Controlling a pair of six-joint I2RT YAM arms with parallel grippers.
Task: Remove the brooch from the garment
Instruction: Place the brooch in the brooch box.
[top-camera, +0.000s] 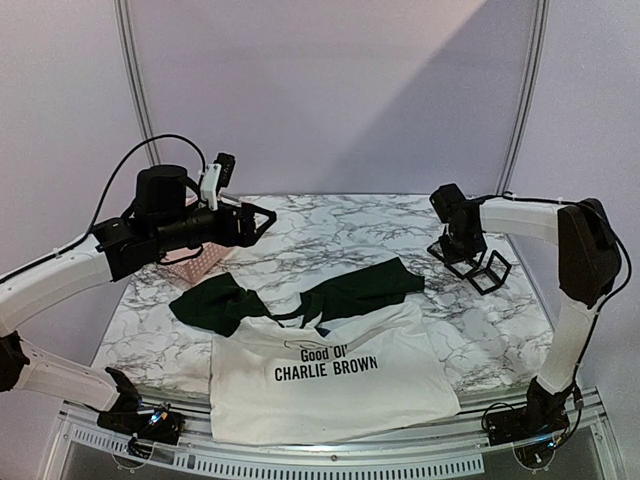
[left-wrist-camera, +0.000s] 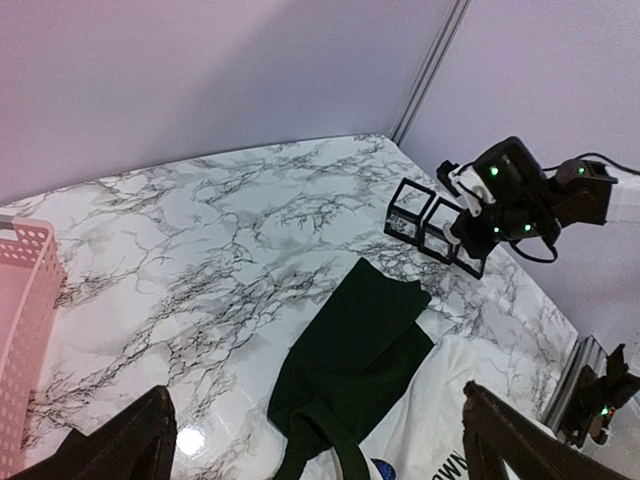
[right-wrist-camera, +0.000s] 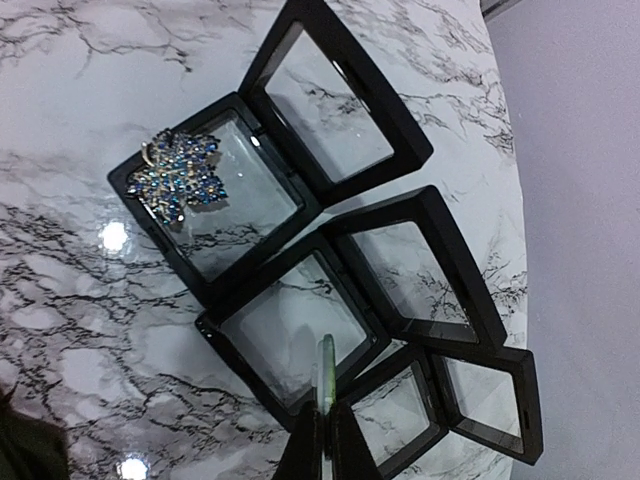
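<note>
Brooch (right-wrist-camera: 180, 178) in case (right-wrist-camera: 152, 238), table's (top-camera: 330, 215) right edge; garment (top-camera: 330, 385) at near edge.
Right fingers (right-wrist-camera: 308, 450) closed on a thin, pale green item over the cases, left fingers (left-wrist-camera: 120, 440) spread wide, idle. Best lower the item into an empty open case and let go.

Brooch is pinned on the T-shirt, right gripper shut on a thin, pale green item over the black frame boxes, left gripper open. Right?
No. The brooch is not on the T-shirt; the right wrist view shows it lying in an open black frame box. The rest stands: right gripper shut on a thin, pale green item over the boxes, left gripper open.
</note>
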